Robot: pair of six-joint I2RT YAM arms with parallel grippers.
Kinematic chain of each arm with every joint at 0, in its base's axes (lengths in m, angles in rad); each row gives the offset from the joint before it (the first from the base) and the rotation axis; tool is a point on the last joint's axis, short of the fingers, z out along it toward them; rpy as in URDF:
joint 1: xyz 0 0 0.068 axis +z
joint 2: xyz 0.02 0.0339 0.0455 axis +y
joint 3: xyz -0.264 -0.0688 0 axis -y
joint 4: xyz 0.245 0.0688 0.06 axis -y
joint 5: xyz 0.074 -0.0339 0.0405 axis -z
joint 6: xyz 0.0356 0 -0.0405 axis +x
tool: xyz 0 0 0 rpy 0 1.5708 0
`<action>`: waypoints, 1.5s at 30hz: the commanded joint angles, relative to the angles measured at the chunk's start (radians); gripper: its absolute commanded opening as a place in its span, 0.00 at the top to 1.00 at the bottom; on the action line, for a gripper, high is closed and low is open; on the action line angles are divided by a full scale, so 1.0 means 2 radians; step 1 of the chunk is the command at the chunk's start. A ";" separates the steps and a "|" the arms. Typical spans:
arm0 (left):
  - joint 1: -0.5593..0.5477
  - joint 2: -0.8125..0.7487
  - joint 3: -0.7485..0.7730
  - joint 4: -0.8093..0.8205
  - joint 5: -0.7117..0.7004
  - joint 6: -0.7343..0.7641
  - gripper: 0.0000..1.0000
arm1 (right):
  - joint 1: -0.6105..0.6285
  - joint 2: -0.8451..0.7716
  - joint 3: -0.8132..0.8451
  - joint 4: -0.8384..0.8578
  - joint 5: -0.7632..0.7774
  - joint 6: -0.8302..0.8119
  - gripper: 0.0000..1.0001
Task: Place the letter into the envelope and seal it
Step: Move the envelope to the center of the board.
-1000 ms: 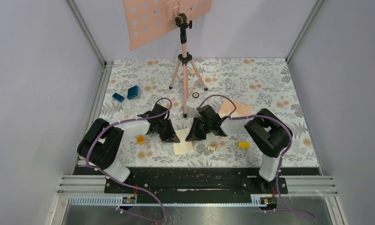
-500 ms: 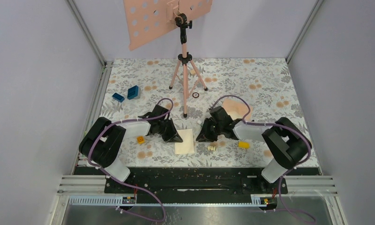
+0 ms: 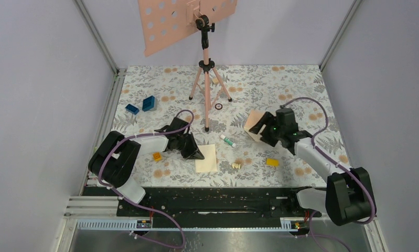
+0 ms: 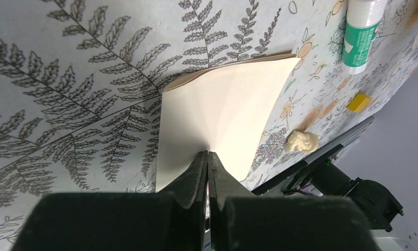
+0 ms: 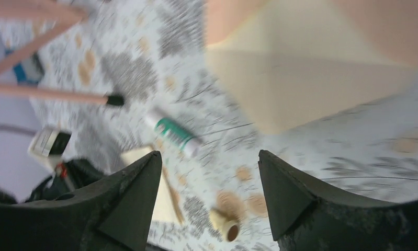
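Observation:
The letter (image 3: pixel 206 158) lies cream side up near the front middle of the table. My left gripper (image 3: pixel 195 153) is shut on top of it, near its left edge; in the left wrist view the jaws (image 4: pixel 207 155) press down on top of the cream sheet (image 4: pixel 227 104), whose far edge lifts a little. The peach envelope (image 3: pixel 251 124) lies to the right, partly hidden under my right gripper (image 3: pixel 260 130). That gripper (image 5: pixel 209 155) hovers open and empty, with the envelope (image 5: pixel 311 63) just beyond its fingertips.
A green-and-white glue stick (image 3: pixel 227 140) lies between the letter and the envelope. A pink tripod (image 3: pixel 206 79) with a perforated plate (image 3: pixel 165 21) stands at the back. Blue blocks (image 3: pixel 143 105), yellow blocks (image 3: pixel 272 162), an orange one (image 3: pixel 157 156) and a small cream piece (image 3: pixel 236 165) lie scattered.
My right gripper let go, opened, and swung right and back from the letter to the envelope. The glue stick now shows on the table. The left gripper kept pressing down on the letter.

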 commanded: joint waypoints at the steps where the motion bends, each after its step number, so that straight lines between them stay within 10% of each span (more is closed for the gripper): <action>1: -0.004 0.015 -0.010 -0.051 -0.054 0.023 1.00 | -0.070 -0.004 -0.029 -0.027 0.025 0.028 0.24; 20: -0.004 -0.011 -0.019 -0.056 -0.057 0.020 1.00 | -0.099 0.139 -0.088 0.229 0.013 0.213 0.38; 28: -0.004 -0.011 -0.011 -0.064 -0.057 0.024 1.00 | -0.100 0.117 -0.085 0.228 -0.016 0.175 1.00; 45: -0.004 0.003 0.007 -0.067 -0.050 0.034 1.00 | -0.101 -0.140 -0.132 0.023 -0.074 0.101 1.00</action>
